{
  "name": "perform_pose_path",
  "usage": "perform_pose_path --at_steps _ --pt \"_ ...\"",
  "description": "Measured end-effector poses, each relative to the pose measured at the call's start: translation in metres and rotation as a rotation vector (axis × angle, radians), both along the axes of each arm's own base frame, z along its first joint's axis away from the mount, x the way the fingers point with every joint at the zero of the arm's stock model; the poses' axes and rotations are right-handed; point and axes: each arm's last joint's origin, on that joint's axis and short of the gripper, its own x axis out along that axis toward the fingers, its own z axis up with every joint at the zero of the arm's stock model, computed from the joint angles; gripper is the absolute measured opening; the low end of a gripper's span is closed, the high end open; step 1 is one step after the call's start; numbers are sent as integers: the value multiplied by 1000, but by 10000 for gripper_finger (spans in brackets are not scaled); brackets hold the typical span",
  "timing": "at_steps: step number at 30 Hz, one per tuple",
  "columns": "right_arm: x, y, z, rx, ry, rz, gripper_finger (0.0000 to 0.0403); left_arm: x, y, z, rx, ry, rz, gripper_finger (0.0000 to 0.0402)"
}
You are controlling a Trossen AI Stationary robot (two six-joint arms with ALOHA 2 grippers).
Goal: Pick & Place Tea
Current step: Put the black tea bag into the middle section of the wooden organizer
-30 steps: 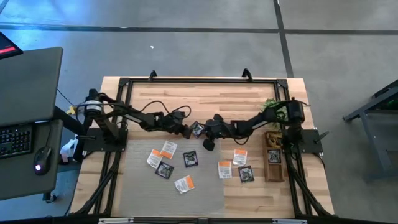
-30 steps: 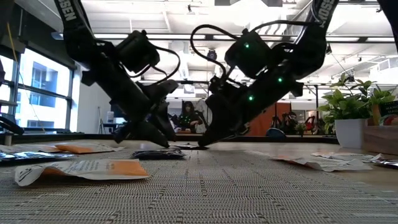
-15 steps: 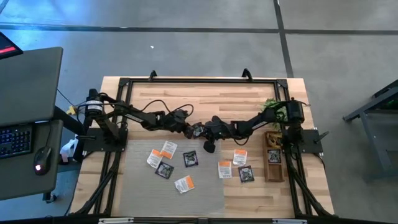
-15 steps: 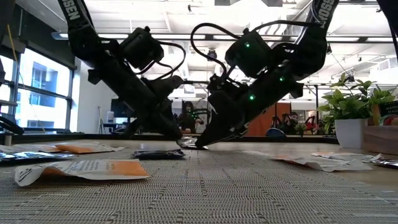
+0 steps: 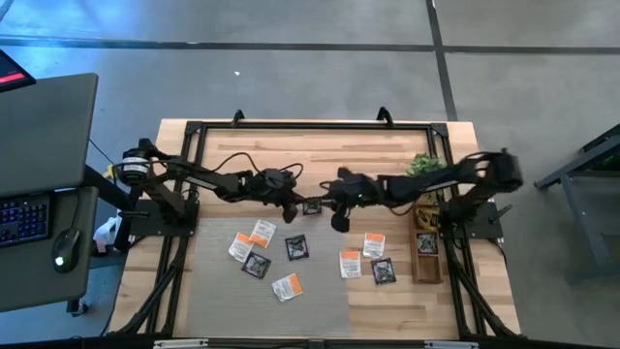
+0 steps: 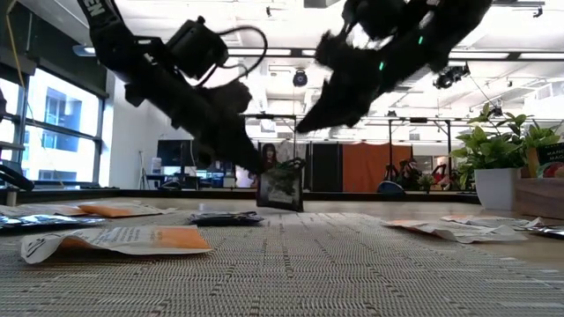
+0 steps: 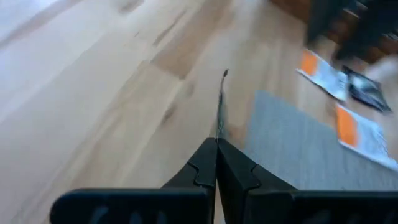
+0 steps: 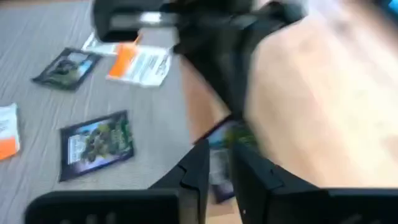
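Your left gripper pinches a black tea bag just beyond the grey mat; your right gripper, beside it, is slightly open.

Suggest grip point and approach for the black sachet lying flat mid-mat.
Pinch one edge of the black sachet from above, likely the edge toward the right arm, where the grey mat is bare. It lies flat and thin: nothing to straddle.
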Motion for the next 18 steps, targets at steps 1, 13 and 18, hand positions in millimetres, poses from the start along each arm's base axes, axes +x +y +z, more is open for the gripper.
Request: perform_pose_path --at_steps 1,13,18 --pt "-3 0 8 -16 -24 -1 72 0 -1 3 26 -10 -35 1" --pt "0 -4 -3 58 7 -18 148 24 -1 38 143 35 -248 1" --pt "2 -4 -10 54 33 -27 141 29 1 48 193 87 -260 1"
